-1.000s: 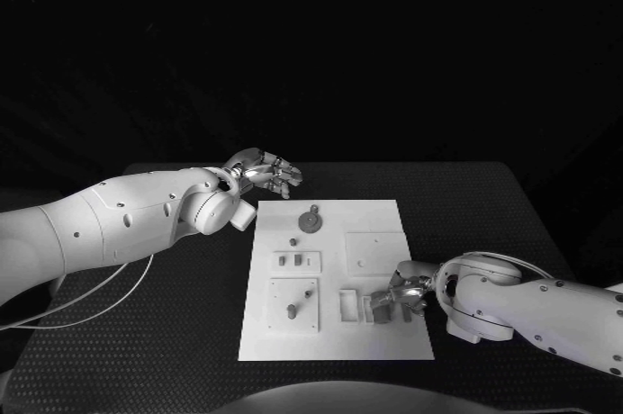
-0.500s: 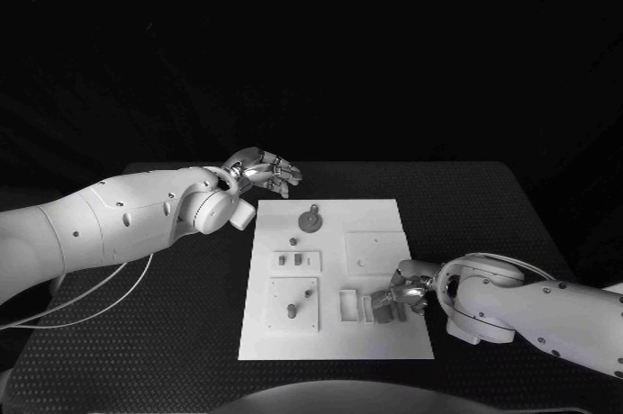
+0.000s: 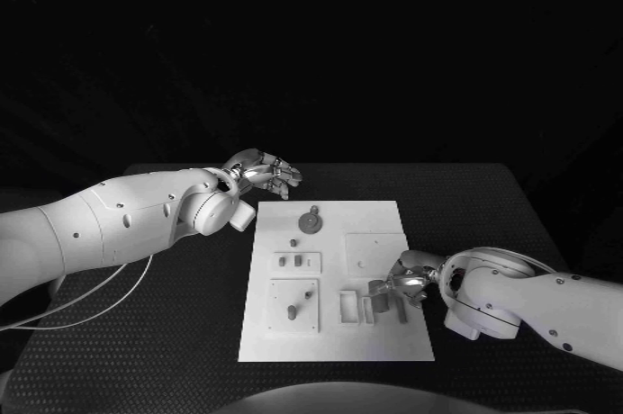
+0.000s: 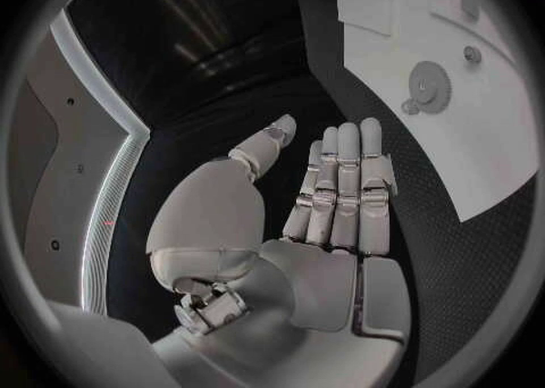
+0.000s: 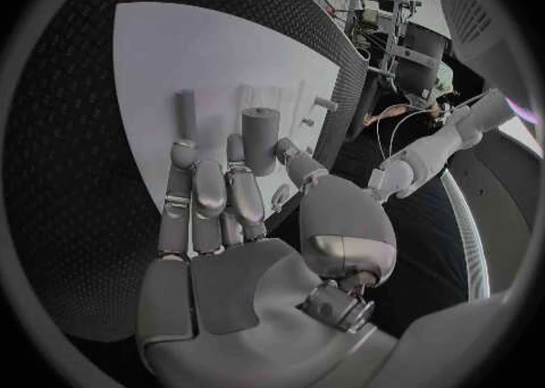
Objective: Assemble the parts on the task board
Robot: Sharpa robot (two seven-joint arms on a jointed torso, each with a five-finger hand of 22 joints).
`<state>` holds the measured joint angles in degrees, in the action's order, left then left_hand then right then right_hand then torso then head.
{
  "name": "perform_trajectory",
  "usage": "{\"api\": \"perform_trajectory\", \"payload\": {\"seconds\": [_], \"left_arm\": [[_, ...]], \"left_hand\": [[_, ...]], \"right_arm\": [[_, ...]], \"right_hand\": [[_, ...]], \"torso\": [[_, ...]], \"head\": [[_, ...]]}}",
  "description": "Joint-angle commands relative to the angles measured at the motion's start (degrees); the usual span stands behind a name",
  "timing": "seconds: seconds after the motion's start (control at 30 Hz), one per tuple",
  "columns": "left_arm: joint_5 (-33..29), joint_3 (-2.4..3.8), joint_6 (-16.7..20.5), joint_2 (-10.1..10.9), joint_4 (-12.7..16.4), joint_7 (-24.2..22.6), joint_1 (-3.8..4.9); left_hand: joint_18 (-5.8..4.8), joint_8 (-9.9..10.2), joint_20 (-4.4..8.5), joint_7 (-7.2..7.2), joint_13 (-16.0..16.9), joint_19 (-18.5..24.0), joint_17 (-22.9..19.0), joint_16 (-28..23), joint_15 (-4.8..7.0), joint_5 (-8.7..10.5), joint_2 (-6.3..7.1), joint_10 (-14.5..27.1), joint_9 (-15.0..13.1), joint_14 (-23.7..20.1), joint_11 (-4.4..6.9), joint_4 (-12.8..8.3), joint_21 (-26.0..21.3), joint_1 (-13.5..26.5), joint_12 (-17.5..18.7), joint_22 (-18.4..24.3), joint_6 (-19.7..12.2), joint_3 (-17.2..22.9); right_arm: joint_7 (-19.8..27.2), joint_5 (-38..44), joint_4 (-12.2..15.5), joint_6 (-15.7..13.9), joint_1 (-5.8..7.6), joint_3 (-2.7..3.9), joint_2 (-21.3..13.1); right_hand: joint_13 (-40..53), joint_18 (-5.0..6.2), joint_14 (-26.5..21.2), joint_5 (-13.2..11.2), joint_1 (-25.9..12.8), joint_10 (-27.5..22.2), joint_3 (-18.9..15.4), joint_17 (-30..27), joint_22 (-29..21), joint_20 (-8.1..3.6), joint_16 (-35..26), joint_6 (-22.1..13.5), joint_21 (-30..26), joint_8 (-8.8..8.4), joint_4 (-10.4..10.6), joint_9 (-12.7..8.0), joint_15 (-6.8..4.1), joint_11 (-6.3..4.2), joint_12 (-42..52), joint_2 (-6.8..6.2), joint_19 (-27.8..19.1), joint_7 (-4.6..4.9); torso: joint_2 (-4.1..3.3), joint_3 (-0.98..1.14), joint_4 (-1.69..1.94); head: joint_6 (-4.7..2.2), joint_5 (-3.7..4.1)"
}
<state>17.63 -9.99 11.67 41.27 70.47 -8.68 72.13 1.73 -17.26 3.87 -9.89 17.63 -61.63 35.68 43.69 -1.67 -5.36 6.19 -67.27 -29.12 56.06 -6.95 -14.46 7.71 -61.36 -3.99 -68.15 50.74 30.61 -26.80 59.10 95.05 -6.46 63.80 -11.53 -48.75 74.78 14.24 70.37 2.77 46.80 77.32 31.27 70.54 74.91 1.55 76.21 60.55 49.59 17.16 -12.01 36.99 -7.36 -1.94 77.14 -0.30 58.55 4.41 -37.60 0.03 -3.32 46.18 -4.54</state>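
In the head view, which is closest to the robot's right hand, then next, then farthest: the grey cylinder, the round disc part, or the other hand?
1. Grey cylinder, right at the right hand, near the board's near right corner.
2. Round disc part, toward the board's far end.
3. Left hand, off the board's far left corner.

Matt white task board [image 3: 383, 342]; rough textured table [image 3: 156, 342].

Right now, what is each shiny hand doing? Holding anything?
Left hand: open, fingers straight, holding nothing.
Right hand: grips a small grey cylinder part over the white task board.
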Motion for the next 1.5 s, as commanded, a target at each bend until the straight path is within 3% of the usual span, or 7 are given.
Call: {"api": "perform_trajectory", "payload": {"seconds": [0.03, 0.33, 0.6, 0.83, 1.0, 1.5], "left_arm": [[-0.3, 0.04, -0.6, 0.0, 0.1, -0.7, 0.04], [-0.3, 0.04, -0.6, 0.0, 0.2, -0.7, 0.05], [-0.3, 0.04, -0.8, -0.2, 0.2, -0.6, 0.05], [-0.3, 0.04, -0.9, -0.1, 0.2, -0.4, 0.06], [-0.3, 0.04, -0.8, -0.1, 0.2, -0.4, 0.06], [-0.3, 0.04, -1.2, 0.1, 0.3, -0.2, 0.06]], "left_hand": [[0.91, 0.1, -0.01, 0.08, 0.1, -0.2, 0.1, -0.2, -0.17, 0.13, -0.01, 0.3, 0.1, 0.0, 0.09, 0.2, -0.2, 0.5, 0.0, -0.1, -0.4, -0.1], [0.92, 0.1, 0.00, 0.09, 0.1, -0.2, 0.1, -0.2, -0.17, 0.11, 0.02, 0.3, 0.1, 0.0, 0.10, 0.2, -0.3, 0.5, 0.0, -0.1, -0.4, -0.1], [0.93, 0.0, 0.00, 0.09, 0.1, -0.2, 0.1, -0.2, -0.17, 0.09, 0.02, 0.3, 0.1, 0.0, 0.10, 0.2, -0.3, 0.5, 0.0, -0.1, -0.4, -0.1], [0.93, 0.0, 0.00, 0.09, 0.1, -0.2, 0.1, -0.2, -0.17, 0.08, -0.01, 0.3, 0.1, 0.0, 0.09, 0.3, -0.3, 0.5, 0.0, -0.1, -0.4, -0.1], [0.94, 0.0, 0.00, 0.09, 0.1, -0.2, 0.1, -0.2, -0.17, 0.08, -0.02, 0.3, 0.1, 0.0, 0.09, 0.3, -0.3, 0.5, 0.0, -0.1, -0.4, -0.1], [0.92, 0.0, -0.03, 0.09, 0.1, -0.2, 0.1, -0.3, -0.19, 0.08, -0.01, 0.3, 0.1, 0.0, 0.08, 0.4, -0.4, 0.6, 0.0, -0.2, -0.4, -0.1]], "right_arm": [[0.4, -4.7, 0.5, -1.5, 0.01, 0.01, 0.3], [-0.2, -6.7, -1.1, -1.0, 0.11, -0.01, 3.3], [-0.4, -6.9, -3.2, -0.1, -0.23, -0.26, 6.9], [-0.5, -7.2, -4.0, 0.9, -0.41, -0.37, 7.5], [-0.8, -9.3, -4.2, 2.0, -0.62, -0.47, 7.6], [-0.7, -8.3, -4.1, 1.4, -1.00, -0.55, 7.7]], "right_hand": [[0.0, 0.76, 0.2, 0.1, 1.4, 0.5, 4.9, -0.1, 1.1, 0.05, 0.3, 0.3, 0.3, 0.01, -4.4, 0.0, -0.39, -0.07, 0.2, 1.15, 0.4, -0.12], [-0.2, 0.76, 0.1, 0.1, 1.0, 0.4, 5.0, -0.5, 1.1, 0.05, 0.3, 0.3, 0.3, -0.14, -4.3, 0.0, -0.38, -0.05, 0.0, 0.82, 0.3, -0.10], [-0.5, 0.76, -0.2, 0.1, 0.6, 0.2, 5.1, -0.8, 1.1, 0.07, 0.3, 0.3, 0.3, -0.22, -4.2, 0.0, -0.35, -0.03, -0.2, 0.81, 0.2, -0.08], [-0.7, 0.76, -0.6, 0.1, 0.2, 0.0, 5.1, -1.2, 1.1, 0.13, 0.2, 0.3, 0.3, -0.35, -4.2, 0.0, -0.30, 0.01, -0.5, 0.57, 0.0, -0.04], [-0.8, 0.76, -0.7, 0.1, 0.1, 0.0, 5.2, -1.2, 1.1, 0.14, 0.2, 0.3, 0.3, -0.37, -4.2, 0.1, -0.29, 0.02, -0.5, 0.54, 0.0, -0.04], [-0.9, 0.76, -0.9, 0.1, -0.4, -0.1, 5.2, -1.5, 1.1, 0.22, 0.3, 0.3, 0.3, -0.47, -4.1, 0.1, -0.23, 0.05, -0.7, 0.41, -0.2, -0.01]], "torso": [[-0.05, 0.08, 0.02], [-0.01, -0.07, -0.07], [-0.12, 0.10, 0.17], [-0.06, -0.07, 0.01], [-0.03, -0.01, 0.01], [-0.04, 0.09, -0.08]], "head": [[0.02, -0.19], [0.15, -0.03], [0.06, 0.00], [0.25, -0.06], [0.38, -0.24], [0.42, -0.42]]}}
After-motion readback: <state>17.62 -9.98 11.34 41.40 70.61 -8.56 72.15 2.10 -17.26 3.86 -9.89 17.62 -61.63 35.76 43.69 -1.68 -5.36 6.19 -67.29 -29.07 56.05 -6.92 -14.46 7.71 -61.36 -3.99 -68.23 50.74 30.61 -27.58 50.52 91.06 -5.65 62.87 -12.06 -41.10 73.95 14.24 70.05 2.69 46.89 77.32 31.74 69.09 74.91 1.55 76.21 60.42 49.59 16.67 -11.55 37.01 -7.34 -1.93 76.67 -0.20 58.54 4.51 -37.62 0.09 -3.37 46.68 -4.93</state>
